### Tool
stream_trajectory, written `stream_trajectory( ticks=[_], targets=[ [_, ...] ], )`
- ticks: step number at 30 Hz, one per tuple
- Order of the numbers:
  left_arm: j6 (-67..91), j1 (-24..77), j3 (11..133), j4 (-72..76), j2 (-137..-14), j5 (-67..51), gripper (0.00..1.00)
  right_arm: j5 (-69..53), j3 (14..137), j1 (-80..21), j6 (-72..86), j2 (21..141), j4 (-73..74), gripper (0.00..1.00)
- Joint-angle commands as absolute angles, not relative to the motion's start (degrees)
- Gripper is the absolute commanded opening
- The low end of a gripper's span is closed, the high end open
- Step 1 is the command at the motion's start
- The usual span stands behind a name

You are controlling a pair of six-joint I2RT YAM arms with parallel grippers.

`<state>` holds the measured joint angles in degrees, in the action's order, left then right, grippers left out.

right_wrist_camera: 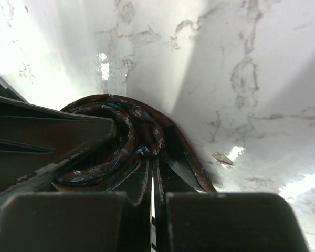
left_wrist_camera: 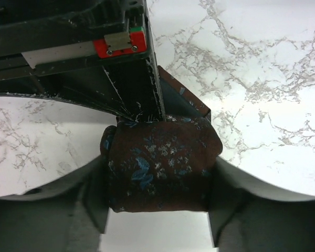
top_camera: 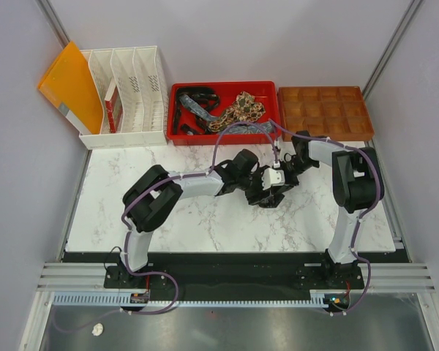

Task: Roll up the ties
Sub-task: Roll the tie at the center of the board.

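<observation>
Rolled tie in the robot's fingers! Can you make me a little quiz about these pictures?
1. True or false: the rolled tie sits between the left fingers.
2. What is in the red tray? A) loose ties B) spoons C) toy cars
3. Fill in: the rolled tie is dark brown with ____ flecks.
Key: 1 true; 2 A; 3 blue.

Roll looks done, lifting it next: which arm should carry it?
Probably left. The left gripper spans the rolled tie, touching both sides; the right gripper is shut, tips at its centre.
</observation>
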<state>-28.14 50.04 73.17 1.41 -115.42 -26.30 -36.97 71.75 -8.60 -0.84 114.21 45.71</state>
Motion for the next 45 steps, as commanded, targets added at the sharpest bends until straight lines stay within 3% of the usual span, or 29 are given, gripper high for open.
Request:
stream_trajectory(
  ticks=[1,5,8,9,12,17,23,26,38,45],
  targets=[
    [-29.1,50.4,75.7,-1.7,-116.5,-27.5,0.60,-31.5,71.2,-10.4,-3.4,118.6,41.4,0.00],
    [-28.7,51.2,76.6,-7.5,-117.1,-24.2,0.33,-34.4,73.2,-10.5,-1.4,117.2,41.3,0.09],
    [-28.7,51.4,78.1,-12.1,-118.1,-22.0,0.23,-36.6,73.8,-8.9,1.8,115.1,41.9,0.25],
    [-28.7,51.4,78.4,-14.8,-118.4,-21.5,0.22,-38.1,73.7,-7.3,2.7,114.1,42.2,0.34],
    [-27.7,51.4,78.4,-17.5,-119.2,-18.9,0.19,-40.4,72.6,-4.1,5.3,111.5,43.7,0.50],
    [-26.8,51.6,80.0,-19.7,-121.7,-18.2,0.18,-41.4,67.6,-1.8,8.2,106.1,43.7,0.70],
    [-27.2,52.1,82.7,-21.7,-124.3,-18.0,0.19,-42.9,62.0,-1.7,12.8,105.0,41.5,0.74],
    [-27.4,52.3,83.0,-22.1,-124.8,-17.8,0.19,-43.2,58.8,-1.7,15.7,104.8,38.6,0.84],
    [-27.2,52.8,82.4,-22.2,-125.1,-17.1,0.18,-43.6,47.7,-1.1,29.6,102.8,15.5,0.88],
    [-27.6,52.8,81.7,-22.2,-124.8,-17.0,0.18,-47.5,44.6,1.3,28.8,98.0,11.5,0.92]
  ],
)
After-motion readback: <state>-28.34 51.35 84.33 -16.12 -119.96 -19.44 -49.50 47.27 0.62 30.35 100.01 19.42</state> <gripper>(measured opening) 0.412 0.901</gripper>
